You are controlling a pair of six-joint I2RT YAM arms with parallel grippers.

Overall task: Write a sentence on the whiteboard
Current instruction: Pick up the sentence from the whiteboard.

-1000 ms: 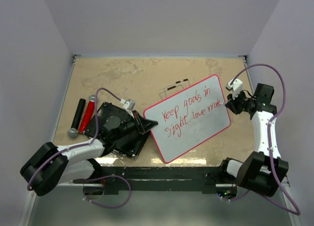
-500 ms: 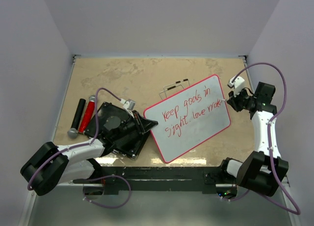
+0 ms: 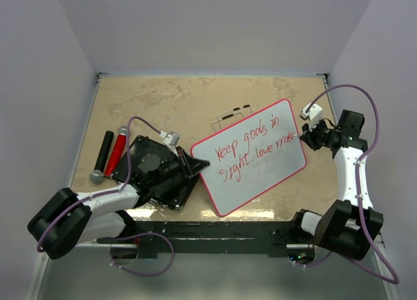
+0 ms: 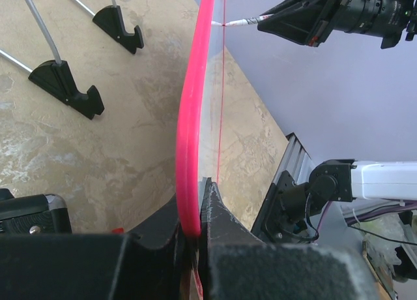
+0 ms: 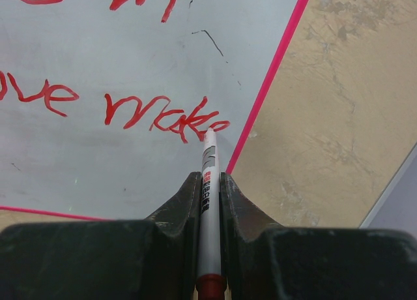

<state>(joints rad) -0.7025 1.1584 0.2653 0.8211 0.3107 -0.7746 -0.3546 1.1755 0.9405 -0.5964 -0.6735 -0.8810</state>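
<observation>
Top view: large white red-rimmed whiteboard (image 3: 260,179) slantwise on tan counter (image 3: 163,98), red handwritten sentence (image 3: 251,150) across it.
Left wrist: left hand (image 4: 195,205) clamped shut on its rim.
Right wrist: right hand (image 5: 208,182) pinching white marker pen (image 5: 209,153) — tip at last word, just inside the rim.

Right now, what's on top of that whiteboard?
On the whiteboard: the sentence in red over two lines, plus the marker tip touching its last word, held by the right gripper. The stroke under the tip is hidden.
</observation>
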